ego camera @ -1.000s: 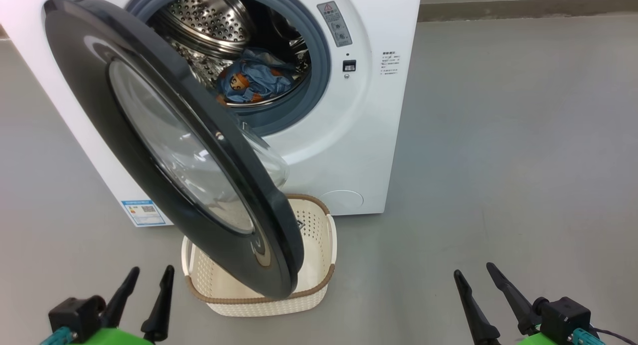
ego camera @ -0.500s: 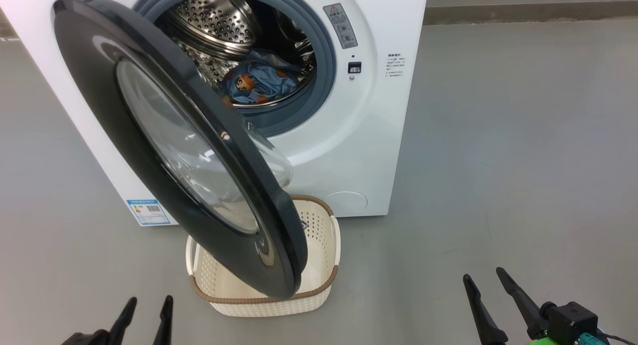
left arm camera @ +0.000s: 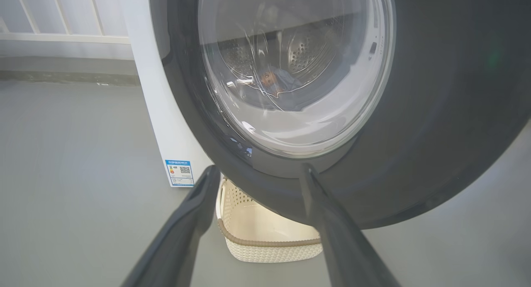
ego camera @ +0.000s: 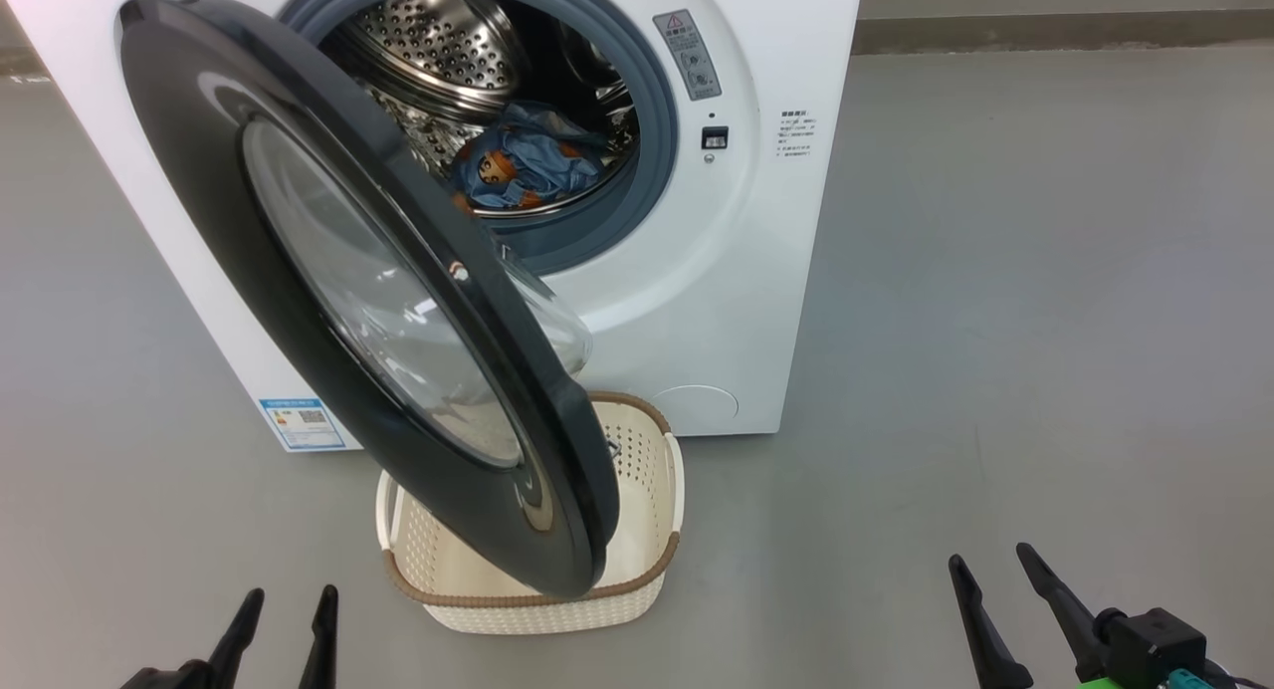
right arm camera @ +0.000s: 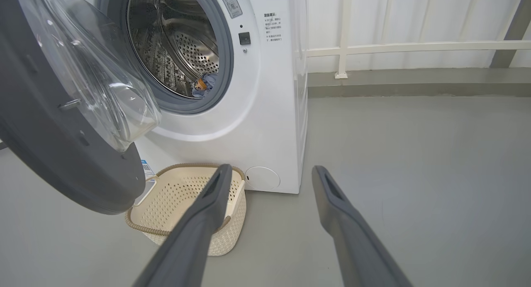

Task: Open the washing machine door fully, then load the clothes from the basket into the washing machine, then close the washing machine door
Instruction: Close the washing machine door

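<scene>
Door: one washing machine door (ego camera: 368, 301), black-rimmed, swung open across left and centre frame, its lower edge over the basket (ego camera: 557, 614).
Clothes: one light blue garment (ego camera: 532, 161) with orange prints lies in the drum (ego camera: 448, 42), upper centre.
Basket: one, cream, on the floor (ego camera: 995, 321), lower centre, just before the washing machine (ego camera: 697, 301).
Writing: one blue sticker (ego camera: 302, 423), one grey warning sticker (ego camera: 687, 54), one block of print (ego camera: 796, 133); all too small to read.
End effectors: two. The left end effector (ego camera: 291, 594), lower left, and the right end effector (ego camera: 990, 558), lower right, both have their fingers spread wide and hold nothing.
</scene>
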Robot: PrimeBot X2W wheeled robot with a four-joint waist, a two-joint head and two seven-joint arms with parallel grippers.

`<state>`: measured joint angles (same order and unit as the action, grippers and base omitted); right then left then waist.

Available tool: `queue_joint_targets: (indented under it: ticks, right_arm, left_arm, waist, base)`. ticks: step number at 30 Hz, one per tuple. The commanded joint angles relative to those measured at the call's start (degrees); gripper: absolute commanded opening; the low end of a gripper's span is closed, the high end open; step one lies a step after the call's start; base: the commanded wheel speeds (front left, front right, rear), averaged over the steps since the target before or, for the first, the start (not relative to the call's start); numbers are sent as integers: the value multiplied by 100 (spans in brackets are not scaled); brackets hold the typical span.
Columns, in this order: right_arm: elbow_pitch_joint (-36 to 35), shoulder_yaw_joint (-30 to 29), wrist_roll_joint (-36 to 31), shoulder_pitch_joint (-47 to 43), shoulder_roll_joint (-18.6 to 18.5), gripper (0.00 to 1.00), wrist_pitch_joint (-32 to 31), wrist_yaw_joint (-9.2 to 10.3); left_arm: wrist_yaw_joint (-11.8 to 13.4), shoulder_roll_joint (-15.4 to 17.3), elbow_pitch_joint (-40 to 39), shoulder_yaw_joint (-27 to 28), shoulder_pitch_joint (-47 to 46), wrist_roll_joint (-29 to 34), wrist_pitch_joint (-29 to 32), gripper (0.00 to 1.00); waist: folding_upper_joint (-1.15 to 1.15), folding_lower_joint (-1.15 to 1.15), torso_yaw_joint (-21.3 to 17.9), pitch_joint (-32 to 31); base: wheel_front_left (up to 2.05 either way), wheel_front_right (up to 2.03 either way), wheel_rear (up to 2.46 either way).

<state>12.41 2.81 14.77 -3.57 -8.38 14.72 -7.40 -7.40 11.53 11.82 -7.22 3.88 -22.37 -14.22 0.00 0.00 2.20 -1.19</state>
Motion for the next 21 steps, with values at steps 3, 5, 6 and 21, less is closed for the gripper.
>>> queue_joint_targets:
  ticks: [3, 5, 6, 21]
  right_arm:
    - [-79, 27, -142, -1, 9, 100, 28, -9]
    - [-67, 1, -165, -4, 26, 100, 28, -9]
    - [-65, -10, -174, -5, 32, 100, 28, -9]
    - [-83, -130, -253, 12, 93, 0, 28, -9]
  left_arm:
    - [-9, 71, -145, 295, -68, 100, -77, 100]
    - [-9, 60, -112, 338, -60, 129, -77, 100]
    - [-9, 51, -98, 361, -59, 142, -77, 100]
    - [-9, -21, -42, 577, -72, 242, -77, 100]
  waist:
    - [0, 0, -2, -1]
    - [0, 0, 1, 1]
    - [0, 0, 3, 3]
    - [0, 0, 73, 67]
  base:
    - [0, 0, 0]
    - [0, 0, 0]
    - [0, 0, 0]
    - [0, 0, 0]
